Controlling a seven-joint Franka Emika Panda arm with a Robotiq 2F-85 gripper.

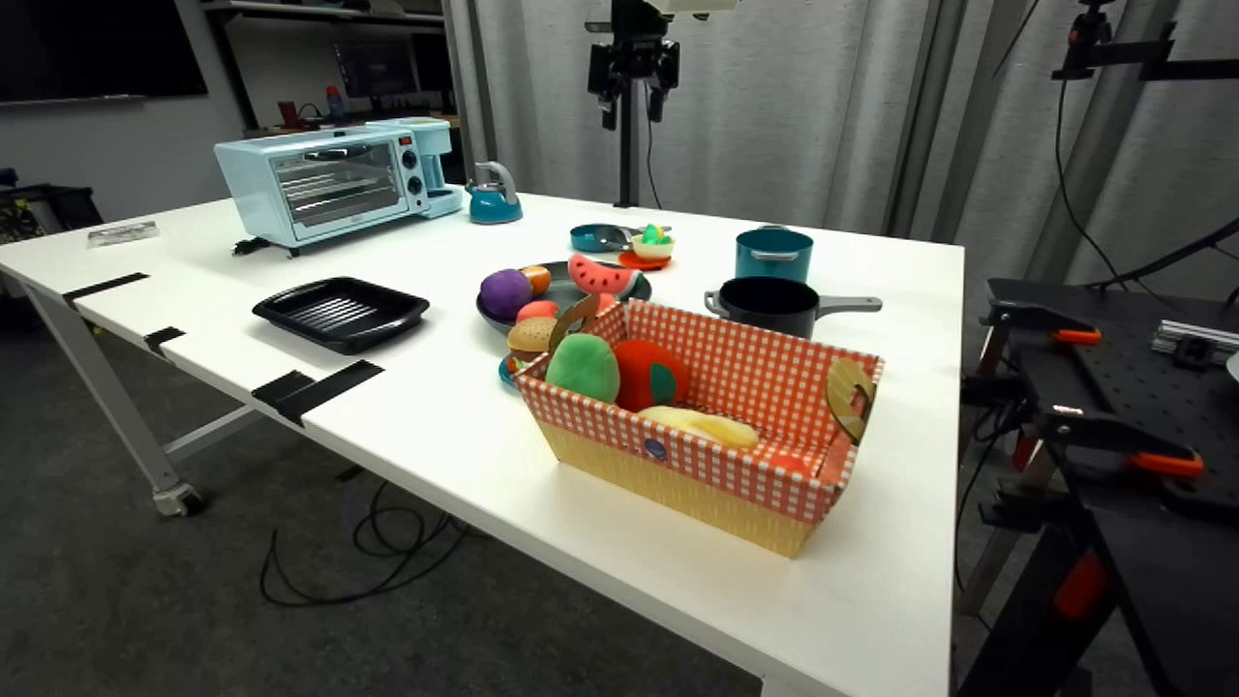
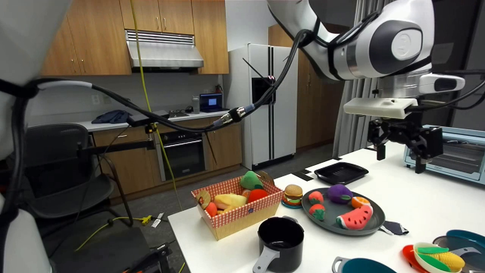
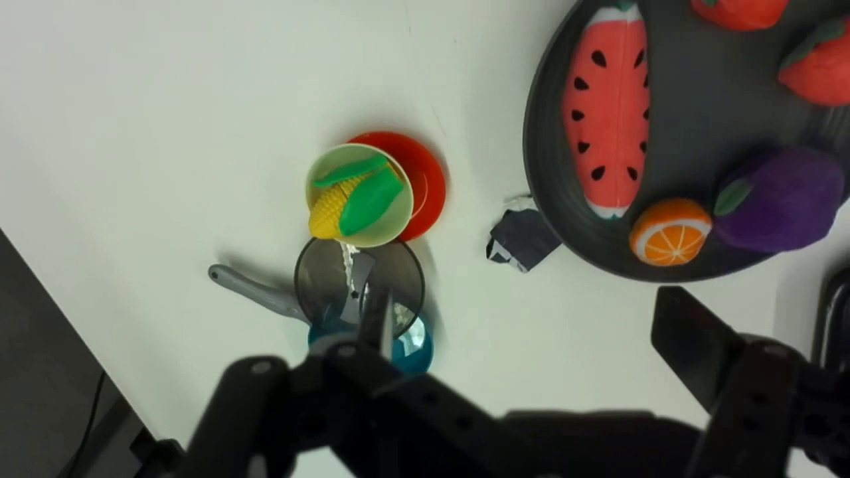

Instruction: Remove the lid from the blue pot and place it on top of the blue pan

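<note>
Nearest the wrist camera, my tool (image 3: 524,305) hangs spread wide, holding nothing. Lower and left of it there, the glass lid (image 3: 339,279) overlaps the blue pan (image 3: 415,348), whose handle (image 3: 259,293) points farther left; I'd likely stay high and move away.

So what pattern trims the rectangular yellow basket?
Red-and-white checked trim, clearest in an exterior view.

The counter (image 1: 891,465) carries a red-checked basket (image 1: 678,484) containing toy food (image 2: 229,201), a ribbed black tray (image 1: 341,315) and a light-blue toaster oven (image 1: 339,184); beside the latter stands a teal kettle (image 1: 495,207). A round grey plate (image 3: 697,126) supports a watermelon slice (image 3: 607,113).
</note>
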